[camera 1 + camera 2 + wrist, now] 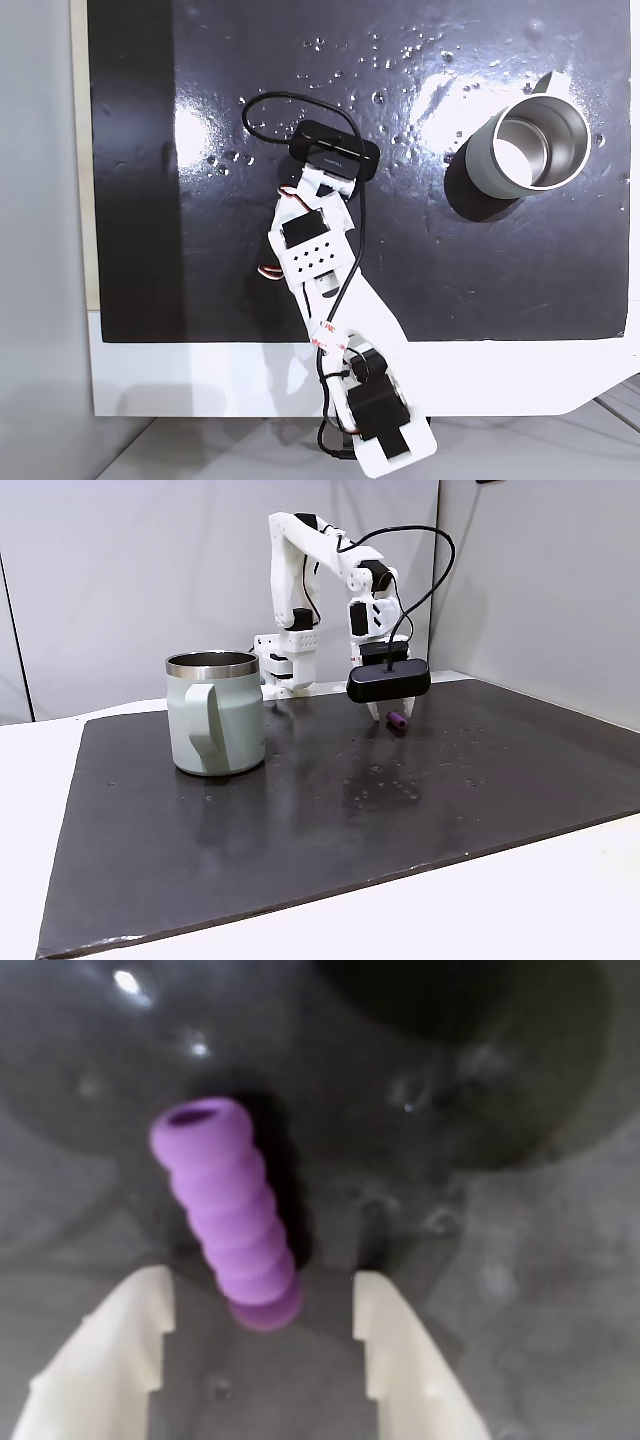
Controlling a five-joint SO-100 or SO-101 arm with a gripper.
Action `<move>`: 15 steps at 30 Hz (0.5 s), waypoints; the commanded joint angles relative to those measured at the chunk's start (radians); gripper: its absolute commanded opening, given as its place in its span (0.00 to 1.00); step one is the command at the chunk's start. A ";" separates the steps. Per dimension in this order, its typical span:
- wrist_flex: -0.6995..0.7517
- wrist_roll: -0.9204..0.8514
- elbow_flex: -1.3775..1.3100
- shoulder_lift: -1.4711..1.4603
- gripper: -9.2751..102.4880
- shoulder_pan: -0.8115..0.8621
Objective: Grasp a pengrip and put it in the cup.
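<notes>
With the gripper spread open and empty, the purple pengrip, lying on the dark mat far from the cup, could be nudged aside if one finger meets it first.

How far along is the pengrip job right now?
Early. Done: the claw is down at the mat, its open fingers flanking one end of the pengrip. In hand: lining up the grasp; nothing is clamped yet. Left: close, lift, carry to the cup, which stands apart and looks empty, and drop.
</notes>
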 commanded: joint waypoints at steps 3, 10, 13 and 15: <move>-0.063 -0.014 -0.061 -0.049 0.28 0.021; -0.100 -0.021 -0.074 -0.100 0.20 0.028; -0.100 -0.021 -0.086 -0.114 0.11 0.029; -0.100 -0.021 -0.091 -0.118 0.08 0.034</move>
